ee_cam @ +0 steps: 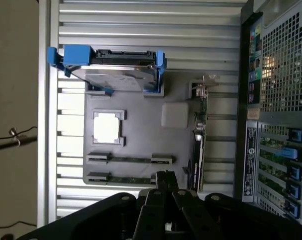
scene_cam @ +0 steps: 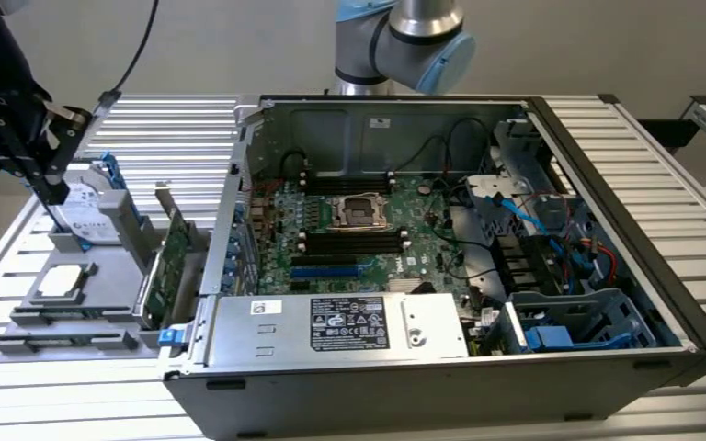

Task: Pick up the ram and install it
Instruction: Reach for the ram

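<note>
Hanging above the slatted table [scene_cam: 71, 404], at the exterior view's left, the gripper [scene_cam: 54, 195] points down toward a grey holder [ee_cam: 141, 140] that sits just beside the open computer case [scene_cam: 451, 386].

Fingers [ee_cam: 155, 197]: pressed together, tips meeting, nothing between them.

Ram [ee_cam: 131, 178]:
- Lies in the holder, in the row farthest from the hard drive [ee_cam: 121, 75]. That is the end of the holder nearest the exterior camera.
- Seen edge-on: a long, very thin strip, dull green to dark, stretched between two grey end clips.
- Chips and label do not show from this angle.
- A second strip [ee_cam: 131, 159] of the same look lies parallel in the next row. I cannot tell the two apart.
- Not touched by the gripper. In the wrist view the closed tips sit over one end of its row, but well above it.

Other parts on the holder:
- The hard drive is silver with blue rails and stands at the far end.
- A square processor chip [ee_cam: 108, 127] lies in its own frame between the drive and the ram rows.
- A tall green expansion card [scene_cam: 172, 262] stands on edge along the side next to the case.

Case: lying on its side, panel off, green motherboard [scene_cam: 328, 216] facing up, with dark slots beside the central socket. In the exterior view the fingertips overlap the hard drive. They do not touch it.
</note>
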{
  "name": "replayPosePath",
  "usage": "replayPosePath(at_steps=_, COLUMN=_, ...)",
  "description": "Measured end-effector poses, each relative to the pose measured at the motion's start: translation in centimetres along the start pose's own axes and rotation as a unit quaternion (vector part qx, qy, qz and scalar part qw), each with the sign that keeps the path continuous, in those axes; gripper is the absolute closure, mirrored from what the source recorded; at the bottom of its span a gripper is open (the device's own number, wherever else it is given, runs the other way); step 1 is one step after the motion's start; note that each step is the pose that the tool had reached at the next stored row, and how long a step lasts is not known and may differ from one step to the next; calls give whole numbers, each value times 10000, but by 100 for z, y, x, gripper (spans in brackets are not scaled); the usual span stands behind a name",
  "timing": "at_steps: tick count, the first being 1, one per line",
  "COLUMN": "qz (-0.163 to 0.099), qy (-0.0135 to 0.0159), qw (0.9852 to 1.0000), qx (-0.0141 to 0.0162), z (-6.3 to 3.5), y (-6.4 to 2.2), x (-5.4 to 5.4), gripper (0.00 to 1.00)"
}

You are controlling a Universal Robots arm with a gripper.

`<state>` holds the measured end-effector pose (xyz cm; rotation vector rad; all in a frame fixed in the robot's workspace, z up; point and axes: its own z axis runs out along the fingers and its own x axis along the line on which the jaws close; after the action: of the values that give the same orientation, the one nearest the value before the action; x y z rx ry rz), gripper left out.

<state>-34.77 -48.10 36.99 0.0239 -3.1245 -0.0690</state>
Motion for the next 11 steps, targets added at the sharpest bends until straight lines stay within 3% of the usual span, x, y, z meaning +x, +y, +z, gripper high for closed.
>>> replayPosePath(at_steps=11, qz=-100, qy=4, qw=9999, qx=1, z=28, y=-69, x=150, gripper=89)
